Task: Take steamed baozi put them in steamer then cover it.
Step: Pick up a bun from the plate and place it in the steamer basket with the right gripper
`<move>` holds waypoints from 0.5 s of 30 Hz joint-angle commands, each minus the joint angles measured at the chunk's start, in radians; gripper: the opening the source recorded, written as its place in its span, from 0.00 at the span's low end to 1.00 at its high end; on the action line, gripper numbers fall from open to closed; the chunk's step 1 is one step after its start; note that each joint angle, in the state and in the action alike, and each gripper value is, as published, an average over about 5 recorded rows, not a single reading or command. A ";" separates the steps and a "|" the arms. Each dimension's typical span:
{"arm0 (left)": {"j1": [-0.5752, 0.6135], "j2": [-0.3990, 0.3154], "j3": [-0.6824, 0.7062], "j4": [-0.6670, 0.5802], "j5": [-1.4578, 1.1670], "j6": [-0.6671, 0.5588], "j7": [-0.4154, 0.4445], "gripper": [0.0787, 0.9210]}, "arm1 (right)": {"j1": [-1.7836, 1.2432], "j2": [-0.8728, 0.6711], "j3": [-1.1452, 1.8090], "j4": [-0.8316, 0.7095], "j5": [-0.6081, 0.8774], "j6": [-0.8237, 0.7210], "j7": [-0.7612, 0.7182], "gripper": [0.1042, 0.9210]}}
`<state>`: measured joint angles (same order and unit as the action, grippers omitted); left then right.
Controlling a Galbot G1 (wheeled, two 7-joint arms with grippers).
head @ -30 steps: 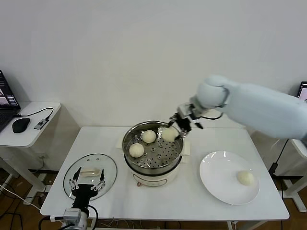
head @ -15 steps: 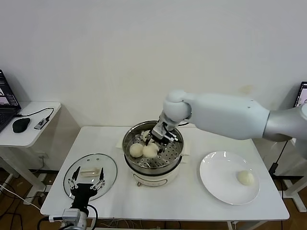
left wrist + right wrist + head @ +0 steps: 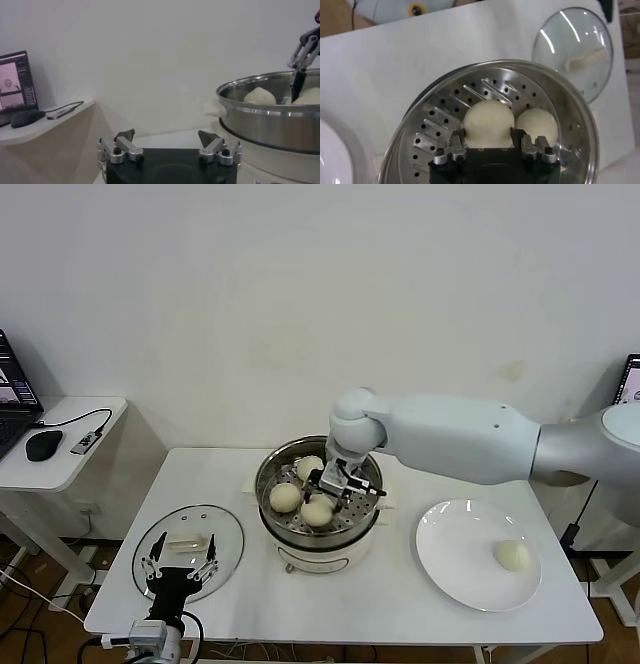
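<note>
Right hand (image 3: 334, 484) inside steamer (image 3: 366, 524)

Head cam: high, looking forward and down over the whole counter (image 3: 400, 604), wall behind. Left wrist cam: low, near counter level, looking sideways past its fingers (image 3: 125, 136) at the steamer (image 3: 270, 115) wall. Right wrist cam: close, straight down past its fingers (image 3: 457, 136) into the steamer (image 3: 445, 125). All three share the steamer; head and right wrist also share the cover (image 3: 188, 549).

Three baozi (image 3: 286, 497) in the steamer (image 3: 300, 534), cover (image 3: 188, 550) left, plate (image 3: 455, 564) right.
</note>
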<state>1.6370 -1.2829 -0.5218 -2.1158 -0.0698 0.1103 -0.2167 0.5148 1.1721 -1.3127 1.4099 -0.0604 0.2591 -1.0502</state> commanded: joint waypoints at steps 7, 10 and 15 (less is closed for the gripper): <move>-0.003 0.000 0.001 0.007 0.000 0.000 -0.001 0.88 | -0.019 -0.007 0.005 -0.002 -0.036 0.033 0.001 0.67; -0.004 0.002 0.000 0.008 0.000 0.000 -0.001 0.88 | -0.001 -0.029 0.018 0.003 -0.022 0.019 -0.010 0.77; -0.008 0.005 0.001 0.011 -0.002 0.000 0.000 0.88 | 0.059 -0.097 0.043 0.013 0.020 -0.075 -0.044 0.87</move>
<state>1.6315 -1.2796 -0.5216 -2.1072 -0.0704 0.1101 -0.2171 0.5220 1.1393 -1.2915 1.4183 -0.0678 0.2606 -1.0660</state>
